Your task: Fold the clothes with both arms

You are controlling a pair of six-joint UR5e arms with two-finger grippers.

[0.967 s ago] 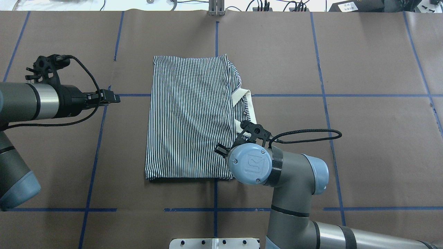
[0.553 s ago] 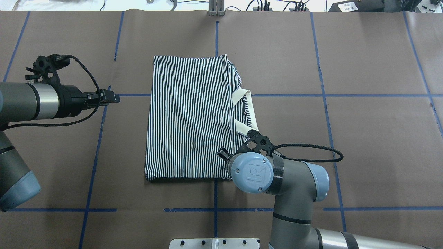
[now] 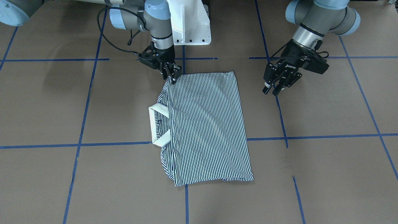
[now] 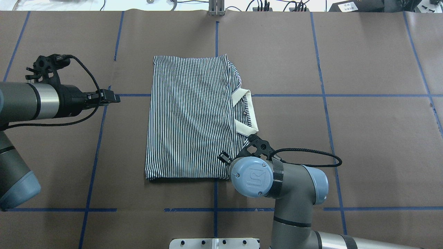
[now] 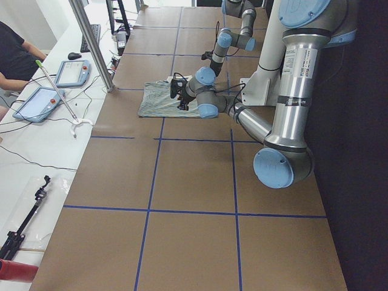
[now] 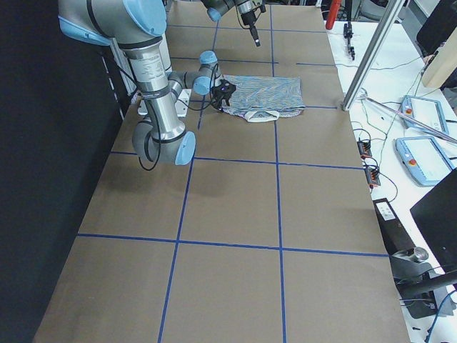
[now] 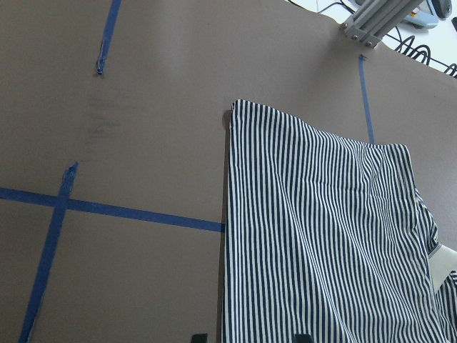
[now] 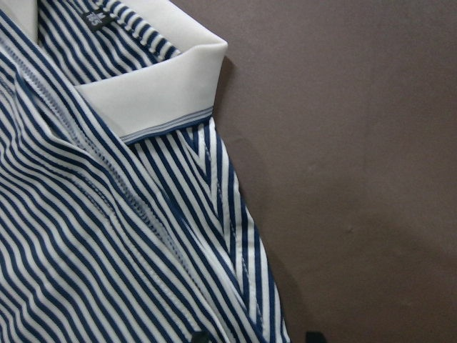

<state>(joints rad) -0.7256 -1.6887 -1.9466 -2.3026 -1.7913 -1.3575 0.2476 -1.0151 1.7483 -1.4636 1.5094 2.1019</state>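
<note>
The striped polo shirt [image 4: 190, 117] lies folded into a rectangle mid-table, its cream collar [image 4: 244, 114] sticking out on its right side. It also shows in the front view [image 3: 205, 124] and both wrist views [image 7: 321, 236] [image 8: 107, 214]. My right gripper [image 3: 172, 76] is down at the shirt's near right corner, jaws open, the fingertips either side of the shirt's edge. In the overhead view its wrist [image 4: 254, 176] hides it. My left gripper [image 4: 116, 98] is open and empty, hovering left of the shirt, clear of it [image 3: 270, 91].
The white pedestal base [image 3: 189, 25] stands at the table's near edge. Blue tape lines [image 4: 283, 95] grid the brown table cover. An aluminium post [image 4: 216, 8] and cables sit at the far edge. A side desk with tablets [image 5: 42, 100] and a seated person runs along there.
My right wrist has drawn back toward the robot along the shirt's right edge, uncovering the whole collar. The left arm has not moved.
</note>
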